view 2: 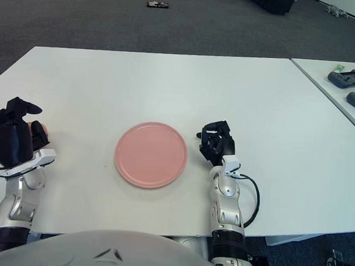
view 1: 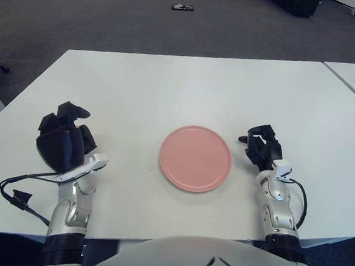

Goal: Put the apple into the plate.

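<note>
Plate (view 1: 195, 158): pink, bare, flat on the white table (view 1: 186, 91), near the front edge at the table's 6 o'clock.
Left hand (view 1: 63, 140): at the plate's 9 o'clock, well apart from it; black fingers curled tight around something.
Apple (view 2: 42, 129): hard to make out; only a small reddish sliver peeks between the left fingers in the right eye view, and it is fully hidden in the left eye view. Not on the plate.
Right hand (view 1: 262, 145): just beside the plate's 3 o'clock rim; fingers bent inward, holding nothing.
Side table (view 2: 345, 90): at 2 o'clock, cut off by the frame edge; dark devices (view 2: 349, 78) lie on it.
Floor item (view 1: 182, 7): small dark object at 12 o'clock on the carpet, too small to identify.
Cable (view 1: 21, 189): runs from the left wrist to a dark plug over the table's front left.
</note>
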`<move>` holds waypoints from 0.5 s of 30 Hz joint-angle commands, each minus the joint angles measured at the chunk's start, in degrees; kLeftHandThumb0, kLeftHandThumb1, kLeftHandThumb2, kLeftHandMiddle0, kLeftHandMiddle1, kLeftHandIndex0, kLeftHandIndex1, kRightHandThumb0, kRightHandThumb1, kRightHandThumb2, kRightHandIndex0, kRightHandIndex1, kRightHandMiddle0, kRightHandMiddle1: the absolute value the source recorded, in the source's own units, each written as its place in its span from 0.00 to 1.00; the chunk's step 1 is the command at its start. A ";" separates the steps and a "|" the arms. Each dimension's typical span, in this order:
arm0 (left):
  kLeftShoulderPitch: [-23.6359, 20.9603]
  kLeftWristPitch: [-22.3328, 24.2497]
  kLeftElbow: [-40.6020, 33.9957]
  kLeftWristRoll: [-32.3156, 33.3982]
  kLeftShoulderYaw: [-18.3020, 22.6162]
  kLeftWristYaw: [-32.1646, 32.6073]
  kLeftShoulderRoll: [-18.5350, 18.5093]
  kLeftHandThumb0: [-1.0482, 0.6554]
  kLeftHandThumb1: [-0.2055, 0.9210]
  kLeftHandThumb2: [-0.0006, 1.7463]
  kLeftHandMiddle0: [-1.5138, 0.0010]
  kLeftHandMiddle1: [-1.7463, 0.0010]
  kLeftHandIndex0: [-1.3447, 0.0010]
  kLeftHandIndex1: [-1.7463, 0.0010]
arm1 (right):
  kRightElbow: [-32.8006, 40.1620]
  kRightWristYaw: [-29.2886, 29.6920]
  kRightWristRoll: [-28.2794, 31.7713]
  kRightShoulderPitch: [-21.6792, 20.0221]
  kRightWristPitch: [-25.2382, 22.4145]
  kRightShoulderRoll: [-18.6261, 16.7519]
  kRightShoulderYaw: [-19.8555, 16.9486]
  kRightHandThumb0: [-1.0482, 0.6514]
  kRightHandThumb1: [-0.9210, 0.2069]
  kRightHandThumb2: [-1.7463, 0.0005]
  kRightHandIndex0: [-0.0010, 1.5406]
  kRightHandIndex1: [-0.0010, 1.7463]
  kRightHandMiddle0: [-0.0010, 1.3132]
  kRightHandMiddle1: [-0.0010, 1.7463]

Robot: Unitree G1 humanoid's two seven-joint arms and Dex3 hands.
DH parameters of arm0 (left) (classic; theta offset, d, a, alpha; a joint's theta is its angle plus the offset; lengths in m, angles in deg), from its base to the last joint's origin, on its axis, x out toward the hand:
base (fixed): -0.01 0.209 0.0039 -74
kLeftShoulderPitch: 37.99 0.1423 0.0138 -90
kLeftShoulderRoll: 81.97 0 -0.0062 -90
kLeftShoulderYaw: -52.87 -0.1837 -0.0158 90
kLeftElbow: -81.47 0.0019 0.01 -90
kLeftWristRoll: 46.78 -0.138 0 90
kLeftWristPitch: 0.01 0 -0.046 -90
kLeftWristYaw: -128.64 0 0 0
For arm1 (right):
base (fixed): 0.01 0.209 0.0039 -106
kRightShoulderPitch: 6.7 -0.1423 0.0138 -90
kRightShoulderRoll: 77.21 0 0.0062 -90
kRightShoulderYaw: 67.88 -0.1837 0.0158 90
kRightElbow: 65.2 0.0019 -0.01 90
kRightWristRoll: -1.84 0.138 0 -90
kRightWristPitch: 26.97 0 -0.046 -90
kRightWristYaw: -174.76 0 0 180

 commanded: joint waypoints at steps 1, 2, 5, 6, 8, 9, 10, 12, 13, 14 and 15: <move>0.66 1.82 -1.27 1.28 0.33 -1.30 -0.22 0.42 0.95 0.35 0.78 0.00 0.83 0.00 | -0.52 0.15 0.01 -1.15 0.87 0.23 -0.39 0.41 0.10 0.61 0.30 0.67 0.20 1.00; 0.85 1.81 -1.18 1.59 0.44 -1.21 -0.37 0.31 0.96 0.40 0.85 0.01 0.89 0.00 | -0.54 0.19 0.00 -1.17 0.86 0.22 -0.40 0.41 0.10 0.61 0.30 0.67 0.20 1.00; 0.80 1.89 0.05 2.62 0.70 -0.93 -0.86 0.16 0.99 0.47 0.95 0.03 0.96 0.00 | -0.56 0.17 0.12 -1.22 0.91 0.16 -0.43 0.40 0.10 0.61 0.30 0.67 0.20 1.00; 0.65 1.92 0.68 3.04 0.82 -0.80 -0.99 0.14 0.99 0.47 0.96 0.05 0.97 0.03 | -0.55 0.13 0.18 -1.25 0.95 0.13 -0.43 0.40 0.10 0.61 0.30 0.67 0.20 1.00; 0.43 2.17 1.41 3.64 1.00 -0.66 -1.04 0.09 1.00 0.47 0.98 0.12 0.99 0.13 | -0.55 0.00 0.32 -1.27 1.09 0.09 -0.44 0.40 0.10 0.60 0.31 0.67 0.20 1.00; 0.42 3.47 1.42 3.86 1.38 -1.44 -0.94 0.08 1.00 0.47 0.99 0.13 0.99 0.16 | -0.63 -0.18 0.40 -1.28 1.36 0.12 -0.42 0.40 0.10 0.60 0.31 0.67 0.20 1.00; 0.42 4.46 1.43 4.05 1.62 -2.00 -0.90 0.06 1.00 0.45 0.99 0.19 0.99 0.26 | -0.68 -0.31 0.46 -1.29 1.56 0.15 -0.41 0.40 0.11 0.60 0.31 0.67 0.20 1.00; 0.56 6.14 1.46 4.48 2.16 -2.94 -1.04 0.05 1.00 0.41 1.00 0.25 1.00 0.37 | -0.75 -0.45 0.47 -1.29 1.80 0.21 -0.37 0.40 0.11 0.60 0.31 0.68 0.20 1.00; 0.63 6.85 1.39 4.58 2.28 -3.27 -1.09 0.05 1.00 0.40 1.00 0.29 1.00 0.43 | -0.77 -0.47 0.44 -1.27 1.82 0.25 -0.36 0.40 0.11 0.60 0.31 0.68 0.20 1.00; 0.67 7.41 1.30 4.66 2.32 -3.52 -1.13 0.04 1.00 0.38 1.00 0.33 1.00 0.49 | -0.80 -0.49 0.42 -1.27 1.85 0.26 -0.37 0.40 0.11 0.60 0.31 0.68 0.20 1.00; 0.68 8.38 1.08 4.64 2.34 -4.11 -1.07 0.04 1.00 0.37 1.00 0.35 1.00 0.52 | -0.84 -0.50 0.39 -1.25 1.81 0.30 -0.38 0.40 0.11 0.60 0.31 0.68 0.20 1.00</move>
